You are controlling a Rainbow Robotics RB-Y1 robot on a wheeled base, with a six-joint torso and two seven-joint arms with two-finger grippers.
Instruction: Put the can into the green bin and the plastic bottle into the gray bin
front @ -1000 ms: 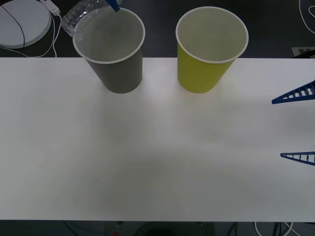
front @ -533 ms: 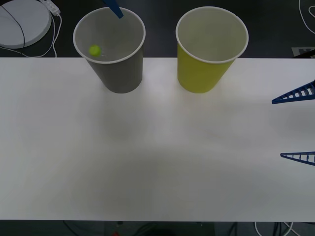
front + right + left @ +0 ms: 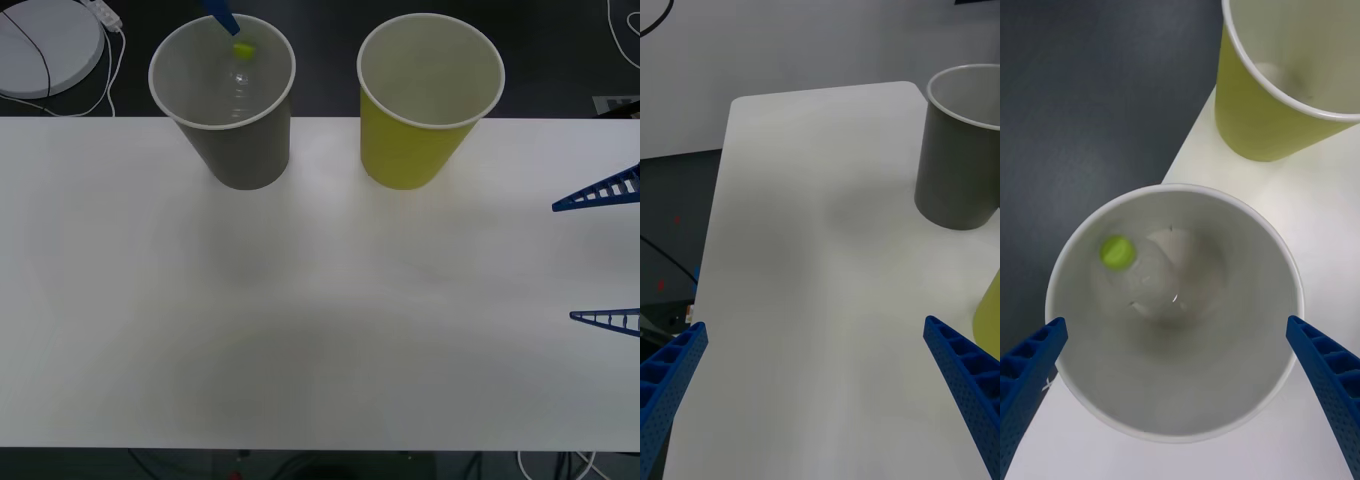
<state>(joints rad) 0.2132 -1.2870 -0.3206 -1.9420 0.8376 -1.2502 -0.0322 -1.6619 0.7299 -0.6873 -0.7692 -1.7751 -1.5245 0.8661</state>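
The gray bin (image 3: 240, 150) stands at the table's far left, with the green bin (image 3: 415, 150) to its right. The plastic bottle (image 3: 1150, 281) lies inside the gray bin, its lime cap (image 3: 243, 48) near the far wall. My left gripper (image 3: 1178, 401) hovers open directly above the gray bin's mouth, and one blue finger (image 3: 222, 16) shows over the far rim. My right gripper (image 3: 606, 255) stands open and empty at the table's right edge, facing the gray bin (image 3: 959, 165) from the side. The can is out of view.
A white round disc (image 3: 45, 45) with a cable lies on the dark floor beyond the table's far left corner. The white table (image 3: 320, 300) stretches bare in front of both bins. A sliver of the green bin (image 3: 989, 307) shows close to my right gripper.
The bottle left my left gripper at the gray bin's rim and dropped inside. Its cap then shifted from the left wall toward the far side. The right arm stayed still.
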